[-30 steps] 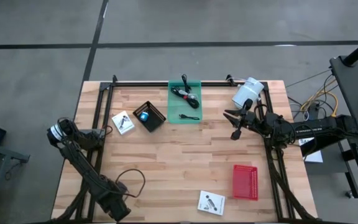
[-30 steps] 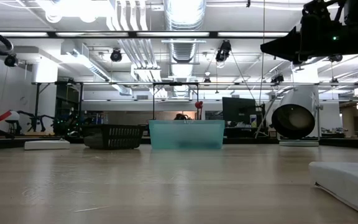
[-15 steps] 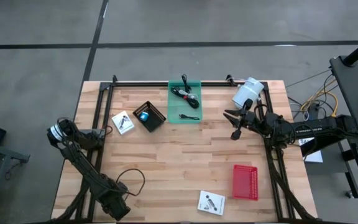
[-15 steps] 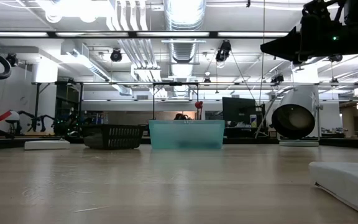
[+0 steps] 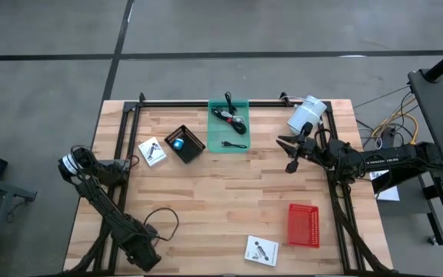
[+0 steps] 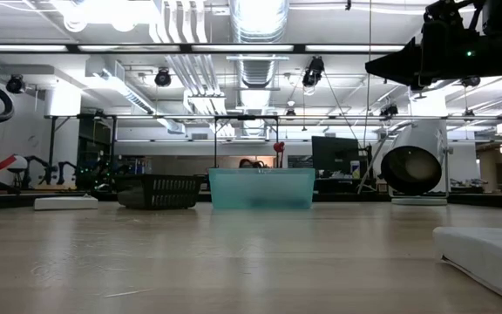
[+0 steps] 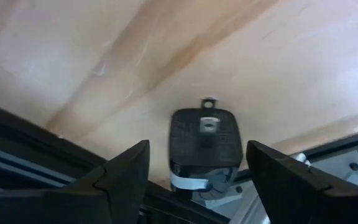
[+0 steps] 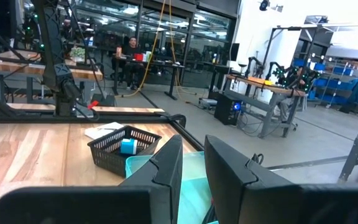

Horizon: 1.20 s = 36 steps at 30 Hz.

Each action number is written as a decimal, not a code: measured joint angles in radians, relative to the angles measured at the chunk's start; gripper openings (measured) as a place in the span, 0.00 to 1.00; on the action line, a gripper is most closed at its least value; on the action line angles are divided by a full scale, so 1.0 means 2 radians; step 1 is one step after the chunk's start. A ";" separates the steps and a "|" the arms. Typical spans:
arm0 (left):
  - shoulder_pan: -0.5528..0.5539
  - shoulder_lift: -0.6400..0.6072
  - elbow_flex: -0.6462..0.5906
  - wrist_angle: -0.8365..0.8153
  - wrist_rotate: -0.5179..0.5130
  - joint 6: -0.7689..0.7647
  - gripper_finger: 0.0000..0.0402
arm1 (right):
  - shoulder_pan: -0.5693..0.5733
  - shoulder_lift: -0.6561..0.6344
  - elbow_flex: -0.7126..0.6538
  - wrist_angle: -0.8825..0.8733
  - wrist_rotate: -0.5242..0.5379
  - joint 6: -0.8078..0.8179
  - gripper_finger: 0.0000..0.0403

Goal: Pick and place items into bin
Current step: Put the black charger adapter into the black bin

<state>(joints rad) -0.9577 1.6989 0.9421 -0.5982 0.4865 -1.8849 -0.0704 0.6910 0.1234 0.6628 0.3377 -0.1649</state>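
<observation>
Two translucent green bin [image 5: 228, 127] walls, coiled black cable [image 5: 229, 115] inside, left fingers [image 7: 124, 171] wide, right fingers [image 8: 166, 165] narrow

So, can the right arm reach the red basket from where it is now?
Probably yes. The right tool hangs over bare wood, and the red basket lies on the same side of the table with nothing between them.

Table [image 5: 206, 200]: pale wood planks, smooth, slight sheen. Bin [image 5: 228, 131]: translucent green plastic, glossy. Black basket [image 5: 185, 144]: plastic mesh, matt. Red basket [image 5: 304, 225]: perforated plastic. Coiled black cable [image 5: 230, 117]: rubbery. Flat white packet [image 5: 261, 251]: paper-like.
</observation>
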 joint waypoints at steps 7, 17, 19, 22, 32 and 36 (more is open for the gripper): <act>0.000 0.000 0.000 0.003 0.004 0.003 0.41 | 0.000 0.000 0.000 0.000 0.000 -0.001 0.14; 0.000 -0.001 0.007 0.026 0.026 0.017 0.32 | 0.000 0.000 0.000 0.000 0.000 0.000 0.14; 0.000 -0.001 0.007 0.028 0.026 0.017 0.32 | 0.000 0.000 0.000 0.000 0.000 0.000 0.14; 0.000 -0.001 0.006 0.029 0.011 0.021 0.32 | 0.000 0.000 0.000 0.000 0.000 0.000 0.14; 0.009 -0.004 0.007 0.032 -0.048 0.048 0.32 | 0.000 0.000 0.000 0.001 0.000 -0.001 0.14; 0.010 -0.009 0.007 0.030 -0.062 0.056 0.32 | 0.000 0.000 0.000 0.001 0.000 -0.001 0.14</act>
<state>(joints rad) -0.9369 1.6817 0.9554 -0.5377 0.3626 -1.7725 -0.0704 0.6910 0.1234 0.6640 0.3378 -0.1665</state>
